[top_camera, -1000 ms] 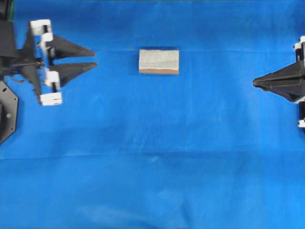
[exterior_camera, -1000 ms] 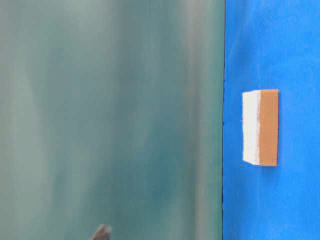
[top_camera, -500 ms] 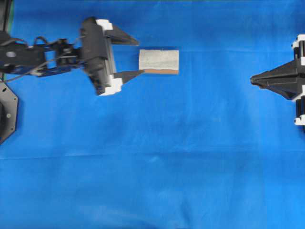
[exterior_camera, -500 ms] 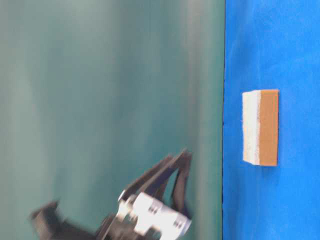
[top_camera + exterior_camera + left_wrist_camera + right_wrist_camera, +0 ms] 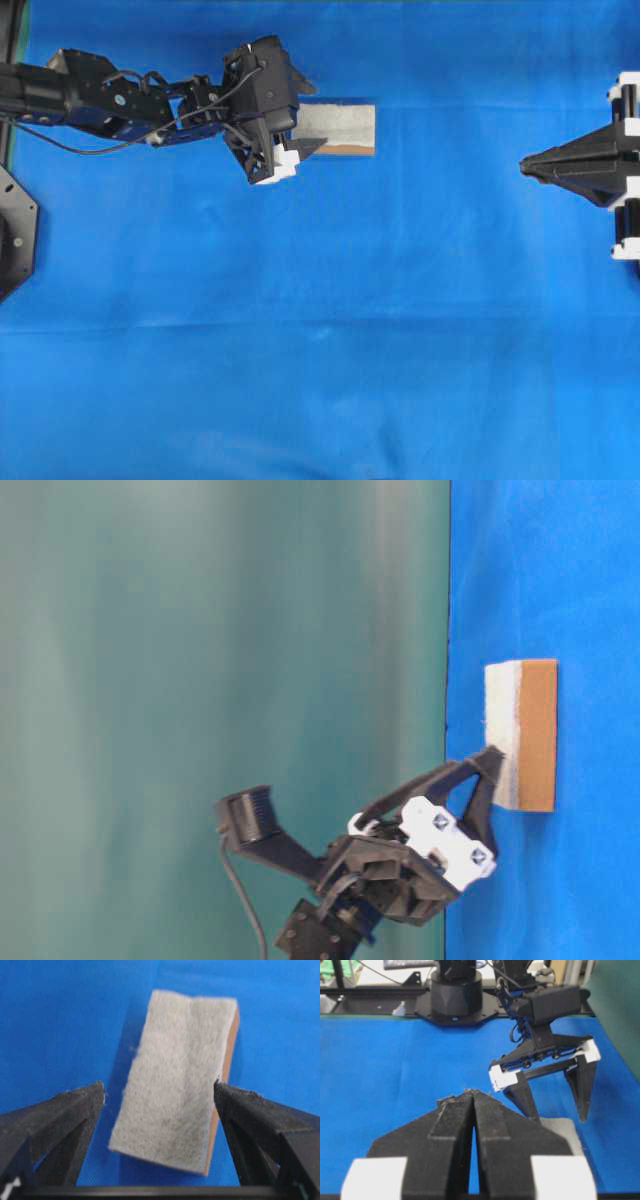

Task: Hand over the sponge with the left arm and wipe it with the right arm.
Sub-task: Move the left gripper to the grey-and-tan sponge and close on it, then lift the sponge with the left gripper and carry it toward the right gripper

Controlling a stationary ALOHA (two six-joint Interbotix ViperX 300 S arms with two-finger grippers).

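The sponge [image 5: 338, 128] lies flat on the blue cloth [image 5: 330, 330], long axis left-right, scouring face up. The left gripper [image 5: 160, 1097] straddles its left end, fingers spread wide and clasping nothing. The right gripper [image 5: 530, 168], pinched shut and empty, waits well apart across open cloth.

blue table cover [image 5: 330, 330], sponge [image 5: 340, 126] lying flat, grey face up
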